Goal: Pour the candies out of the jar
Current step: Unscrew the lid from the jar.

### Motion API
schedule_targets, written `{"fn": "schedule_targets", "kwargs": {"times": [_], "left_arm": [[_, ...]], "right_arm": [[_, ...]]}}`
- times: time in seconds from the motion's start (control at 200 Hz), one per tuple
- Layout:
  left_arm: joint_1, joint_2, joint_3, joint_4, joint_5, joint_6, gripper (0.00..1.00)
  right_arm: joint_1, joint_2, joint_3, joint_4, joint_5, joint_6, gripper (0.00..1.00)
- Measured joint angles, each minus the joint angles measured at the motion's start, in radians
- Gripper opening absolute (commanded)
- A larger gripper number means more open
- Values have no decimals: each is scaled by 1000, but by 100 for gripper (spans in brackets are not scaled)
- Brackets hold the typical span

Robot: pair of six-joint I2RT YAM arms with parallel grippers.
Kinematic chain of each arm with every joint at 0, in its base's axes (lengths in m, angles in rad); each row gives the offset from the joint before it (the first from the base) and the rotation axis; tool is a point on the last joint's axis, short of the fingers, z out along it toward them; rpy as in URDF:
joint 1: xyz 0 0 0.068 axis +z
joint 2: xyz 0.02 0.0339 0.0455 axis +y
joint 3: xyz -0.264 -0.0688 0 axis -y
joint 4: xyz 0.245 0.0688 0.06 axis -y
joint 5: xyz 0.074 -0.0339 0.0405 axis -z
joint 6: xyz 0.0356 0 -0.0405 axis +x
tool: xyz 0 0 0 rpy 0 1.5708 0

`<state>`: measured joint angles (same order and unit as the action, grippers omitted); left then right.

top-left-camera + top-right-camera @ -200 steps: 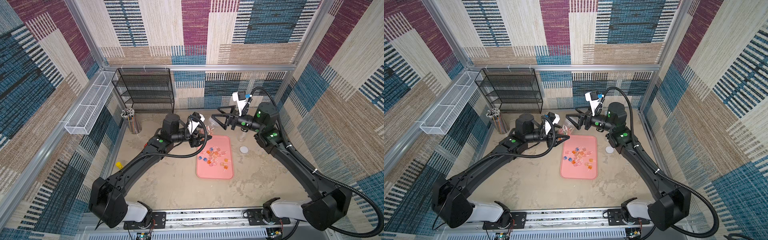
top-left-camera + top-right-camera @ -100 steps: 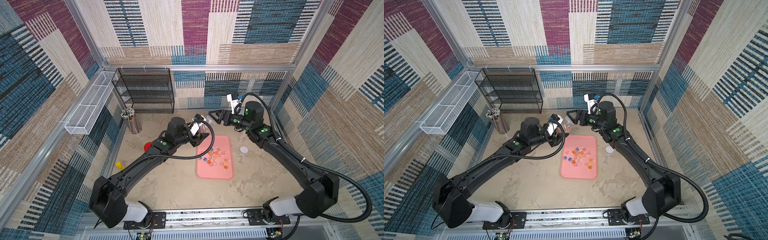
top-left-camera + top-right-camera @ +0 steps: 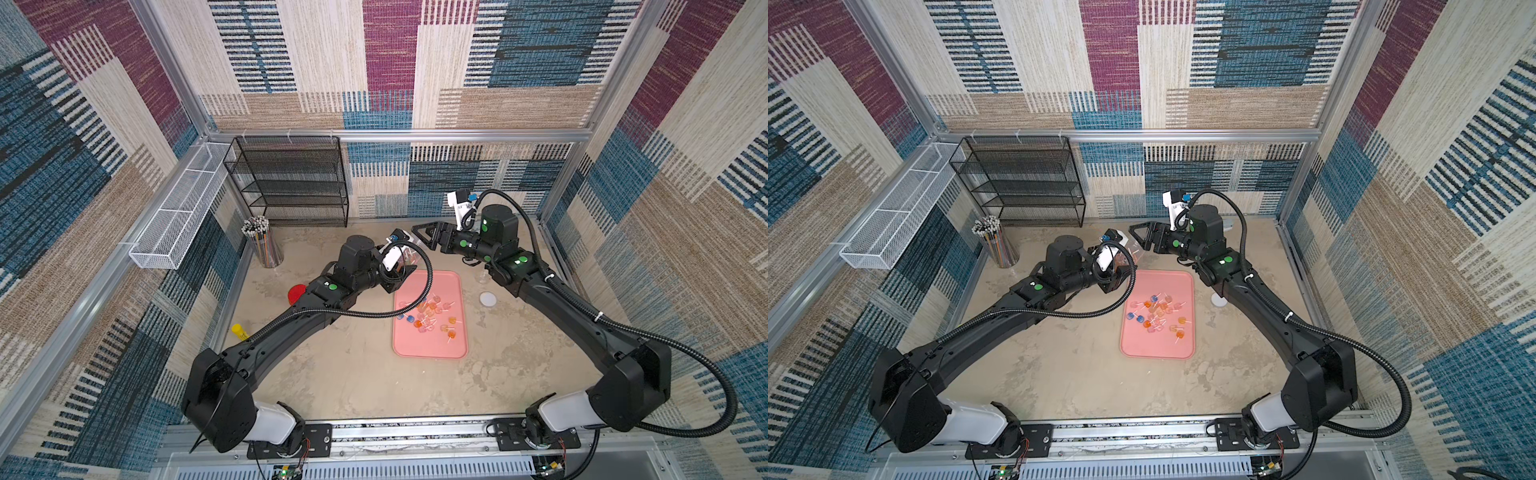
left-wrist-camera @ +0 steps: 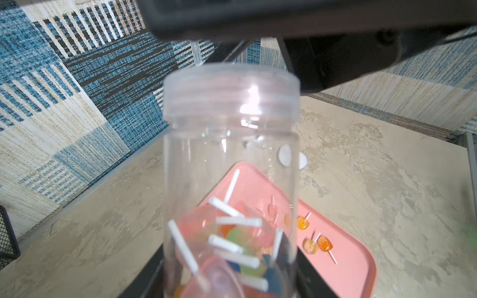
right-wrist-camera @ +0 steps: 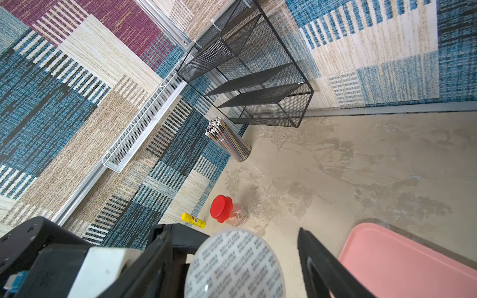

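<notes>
Jar [image 4: 229, 167] (clear) | left hand [image 4: 228, 273] grips base | right hand [image 5: 235, 247] straddles top

clear jar [image 4: 229, 160] is hanging near the far end of the pink tray [image 3: 453, 349], holding several candies [image 4: 232, 247]; more are lying scattered on the tray

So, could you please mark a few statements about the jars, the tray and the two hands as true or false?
1. The left hand holds a clear jar with its lid on. True.
2. The pink tray is empty. False: loose lollipops lie on it.
3. The right hand grips the pencils. False: its fingers straddle the held jar's lid, and the pencils stand in a holder near the back corner.
4. The red-lidded jar sits on the table, off the tray. True.
</notes>
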<state>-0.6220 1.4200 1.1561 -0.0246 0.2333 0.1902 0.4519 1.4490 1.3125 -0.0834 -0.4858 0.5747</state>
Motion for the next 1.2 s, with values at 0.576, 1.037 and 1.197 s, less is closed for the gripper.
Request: {"fn": "schedule_targets", "kwargs": {"times": [0.576, 1.037, 1.197], "left_arm": [[-2, 1, 0, -3, -16, -1, 0], [98, 26, 63, -24, 388, -37, 0], [116, 9, 64, -18, 568, -46, 0]], "right_arm": [[11, 8, -24, 19, 14, 3, 51], [-35, -35, -24, 70, -206, -138, 39], [-57, -88, -29, 63, -360, -271, 37]]}}
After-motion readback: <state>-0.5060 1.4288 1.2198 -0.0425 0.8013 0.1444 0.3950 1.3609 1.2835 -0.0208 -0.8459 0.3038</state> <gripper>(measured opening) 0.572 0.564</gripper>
